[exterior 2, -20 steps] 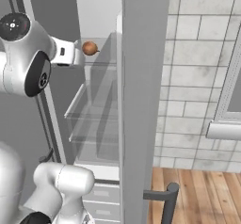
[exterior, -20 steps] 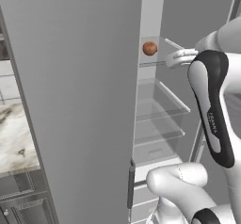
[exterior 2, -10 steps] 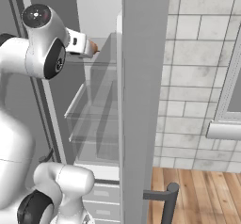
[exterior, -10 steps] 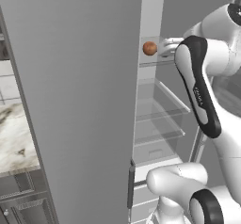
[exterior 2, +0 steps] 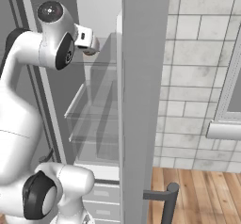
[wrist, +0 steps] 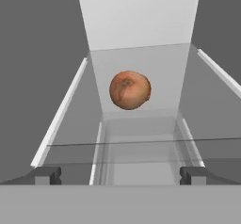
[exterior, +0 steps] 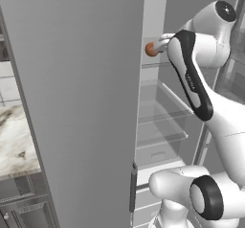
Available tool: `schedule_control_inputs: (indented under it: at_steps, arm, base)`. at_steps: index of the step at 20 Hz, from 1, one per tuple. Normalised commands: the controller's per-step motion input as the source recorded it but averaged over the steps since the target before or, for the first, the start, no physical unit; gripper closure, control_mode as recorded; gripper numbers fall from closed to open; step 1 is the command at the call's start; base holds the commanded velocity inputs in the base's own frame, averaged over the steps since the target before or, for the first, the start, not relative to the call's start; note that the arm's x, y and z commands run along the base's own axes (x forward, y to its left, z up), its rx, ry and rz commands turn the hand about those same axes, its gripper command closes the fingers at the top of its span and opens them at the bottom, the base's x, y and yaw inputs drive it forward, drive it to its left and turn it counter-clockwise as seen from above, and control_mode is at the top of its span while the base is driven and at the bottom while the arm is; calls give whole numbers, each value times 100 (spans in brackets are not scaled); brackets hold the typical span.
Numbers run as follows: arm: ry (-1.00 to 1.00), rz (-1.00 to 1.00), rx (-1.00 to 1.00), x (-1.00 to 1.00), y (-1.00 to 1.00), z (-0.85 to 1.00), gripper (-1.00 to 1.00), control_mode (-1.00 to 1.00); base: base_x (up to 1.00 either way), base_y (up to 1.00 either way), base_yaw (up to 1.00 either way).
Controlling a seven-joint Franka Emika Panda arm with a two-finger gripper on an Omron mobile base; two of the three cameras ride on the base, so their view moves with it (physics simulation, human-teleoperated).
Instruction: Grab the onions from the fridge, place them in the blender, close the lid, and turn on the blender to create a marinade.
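Inside the open fridge (exterior: 158,11), on an upper glass shelf (exterior: 155,65), one reddish-brown onion (exterior: 151,49) sat near the shelf's front edge. The white arm (exterior: 194,85) reached up and across to it, and the gripper (exterior: 161,43) stood just beside the bulb — whether it touched could not be told from the left base view. From the hand view the onion (wrist: 130,90) lay dead ahead between the two spread fingertips (wrist: 46,175), well clear of both, with nothing held. A thin glass edge crossed low in that view, between fingers and onion. Lower clear shelves (exterior: 158,114) and a pale drawer (exterior: 155,157) stood beneath. The wide grey fridge door (exterior: 81,93) blocked most of the left base view; a marbled counter (exterior: 16,141) showed past it. From the right base view the second door (exterior 2: 141,105) stood edge-on before the shelves, the hand (exterior 2: 87,39) just beside it — tiled wall (exterior 2: 195,77) and wood floor (exterior 2: 202,195) beyond.
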Motion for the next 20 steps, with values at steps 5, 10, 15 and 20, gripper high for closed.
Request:
schedule_control_inputs:
  at_steps: [5, 10, 15, 20]
  arm:
    - [0, -9, 5, 2, 1, 0, -100, -100]
    - [1, -20, 10, 0, 4, 0, -100, -100]
    - [6, -12, 19, 0, -1, 0, -100, -100]
    - [4, 0, 24, 0, -5, 0, -100, -100]
  base:
    - [0, 0, 0]
    - [0, 0, 0]
    - [0, 0, 0]
    - [0, 0, 0]
